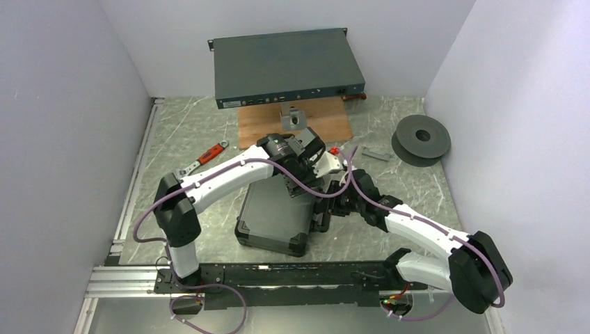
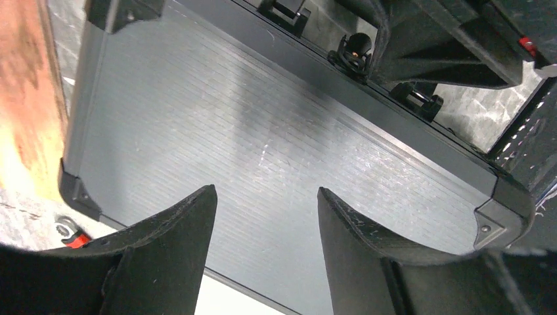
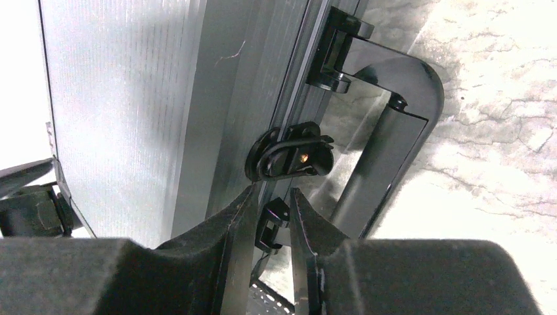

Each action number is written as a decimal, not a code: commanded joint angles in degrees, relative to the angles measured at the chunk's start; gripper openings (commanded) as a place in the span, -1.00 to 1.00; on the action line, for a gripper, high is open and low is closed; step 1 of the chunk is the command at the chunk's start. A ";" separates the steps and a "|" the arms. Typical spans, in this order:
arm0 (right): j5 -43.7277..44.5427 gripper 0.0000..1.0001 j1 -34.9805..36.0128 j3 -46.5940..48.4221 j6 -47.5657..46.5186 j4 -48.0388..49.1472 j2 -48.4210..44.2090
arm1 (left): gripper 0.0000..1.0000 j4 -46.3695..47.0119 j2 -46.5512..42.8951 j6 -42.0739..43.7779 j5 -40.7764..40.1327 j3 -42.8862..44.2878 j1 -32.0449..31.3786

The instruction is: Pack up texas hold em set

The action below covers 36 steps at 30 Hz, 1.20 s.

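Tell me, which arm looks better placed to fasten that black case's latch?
The right. Its jaws, nearly together, sit right next to the latch and handle on the case's right edge. The left jaws hang open over the flat lid, away from that edge.

The black hard case (image 1: 273, 214) lies flat and shut on the marbled table, near the front, turned slightly askew. Its lid is a ribbed grey panel (image 2: 263, 131) framed by black edging with riveted corner caps (image 2: 492, 223). Along the right side the black carry handle (image 3: 387, 131) lies folded down, beside a round latch (image 3: 289, 154) and a smaller black clip (image 3: 272, 223).
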 commanded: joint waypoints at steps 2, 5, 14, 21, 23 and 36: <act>1.63 -0.45 0.28 0.51 -0.81 -0.97 -1.49 | 0.27 2.56 -3.91 -1.79 -1.47 -0.08 0.18; 1.93 -0.45 0.27 0.86 -0.98 -1.75 -2.03 | 0.28 3.28 -5.89 -2.47 -3.15 -1.10 0.27; 5.29 -0.44 0.24 2.74 -2.69 -5.56 -5.93 | 0.19 10.64 -18.23 -6.36 -2.66 -7.23 3.18; 10.21 -0.57 0.19 3.92 -1.82 -8.62 -1.77 | 0.03 15.11 -26.47 -8.27 -3.63 -13.46 4.90; 9.93 -0.60 0.19 4.14 -1.82 -8.01 0.11 | 0.00 15.20 -28.28 -8.37 -4.77 -14.74 5.01; 5.16 -0.83 0.28 5.64 -1.56 -3.90 6.51 | -0.10 23.29 -40.58 -8.81 -7.76 -31.44 11.20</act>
